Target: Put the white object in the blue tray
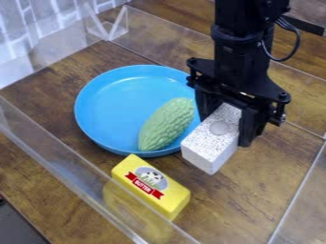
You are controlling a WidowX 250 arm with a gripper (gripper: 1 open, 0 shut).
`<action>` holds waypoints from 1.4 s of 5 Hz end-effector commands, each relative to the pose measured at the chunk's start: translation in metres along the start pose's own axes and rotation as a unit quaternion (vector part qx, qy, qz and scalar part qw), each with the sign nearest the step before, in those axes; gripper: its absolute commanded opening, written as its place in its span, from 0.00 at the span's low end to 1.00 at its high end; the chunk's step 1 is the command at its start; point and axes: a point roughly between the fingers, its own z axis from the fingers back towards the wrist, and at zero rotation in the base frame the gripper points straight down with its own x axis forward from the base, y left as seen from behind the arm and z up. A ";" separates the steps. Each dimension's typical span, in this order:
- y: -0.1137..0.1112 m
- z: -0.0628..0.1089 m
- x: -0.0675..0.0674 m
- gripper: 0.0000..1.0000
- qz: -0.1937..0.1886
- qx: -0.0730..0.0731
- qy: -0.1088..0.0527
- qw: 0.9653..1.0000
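White speckled rectangular block (214, 141) lies on the wooden table (274, 167) toward its right side, just outside the rim of the round, shallow bright blue plastic tray (109, 105). Starting at the left, that tray sits near the table's middle, and a bumpy green gourd-shaped object (166, 124) rests on its right part, inside the rim beside the block. Near the front edge stands a yellow box with a red label (149, 185) (a small face printed on it). At the right, the black gripper (234, 120) points straight down, its jaws clamped on the block's far end.
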 end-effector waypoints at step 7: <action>0.031 -0.035 -0.032 0.00 0.020 0.026 -0.004 0.999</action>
